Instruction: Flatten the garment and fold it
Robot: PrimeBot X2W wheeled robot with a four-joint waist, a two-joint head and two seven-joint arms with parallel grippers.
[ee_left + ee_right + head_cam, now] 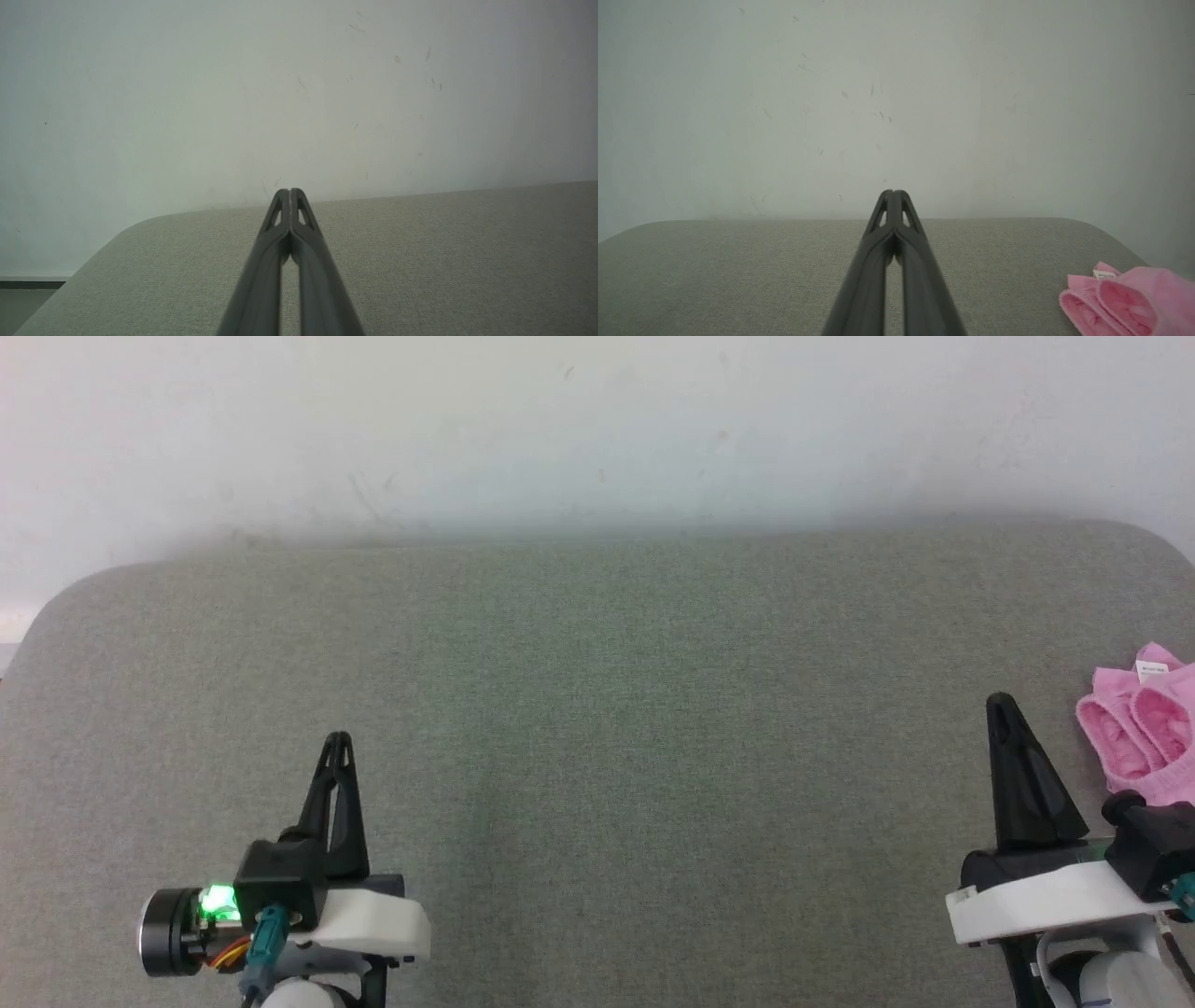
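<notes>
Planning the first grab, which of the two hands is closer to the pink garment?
The right hand, at the head view's lower right: the garment lies bunched just beside it, while the left hand is far across.

a grey fabric-covered table (597, 709) with rounded corners stands against a scuffed white wall (597, 420).

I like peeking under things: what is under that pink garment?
The garment lies bunched on the grey fabric surface, which shows beside it. Anything directly beneath its folds is covered, and its far side runs past the picture's edge.
</notes>
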